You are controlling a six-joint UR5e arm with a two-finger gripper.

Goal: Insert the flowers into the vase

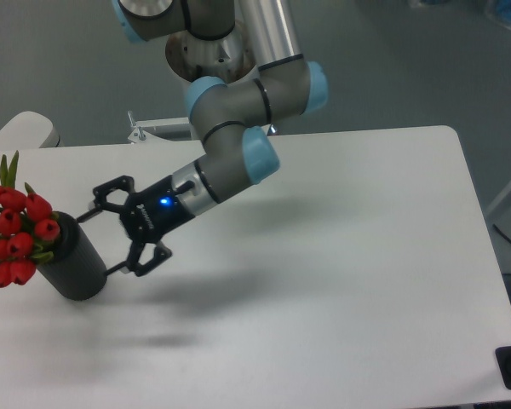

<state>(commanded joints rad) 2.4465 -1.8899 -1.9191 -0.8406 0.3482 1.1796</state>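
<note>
Camera view: fixed, looking down on the white bench (341, 281) from the front.
Flowers: red buds and green leaves (17, 230) stick out of the mouth of the vase, at the far left edge of the frame; stems are hidden inside, so insertion depth can't be read.
Vase: matte black cylinder (77, 268) on the bench near its left front, standing upright on its base.
End effector: (111, 230) fingers spread wide, holding nothing, just right of the vase; the fingertips look close to the vase wall, contact can't be confirmed.
Arm: forearm runs from the blue-capped wrist (255, 158) down-left to the tool.
Step in hand (judgement): release looks done, this is the retreat; task looks essentially complete.
How to do it well: back out along the tool axis, up and to the right, away from the vase; keep the fingers spread until both tips are well apart from the wall; no sideways sweep toward the buds.
Risk: an upright vase with a top-heavy bunch near the bench edge; a fingertip nudge could tip it over or off the left side.
Check: confirm the vase sits still before calling it done.
</note>
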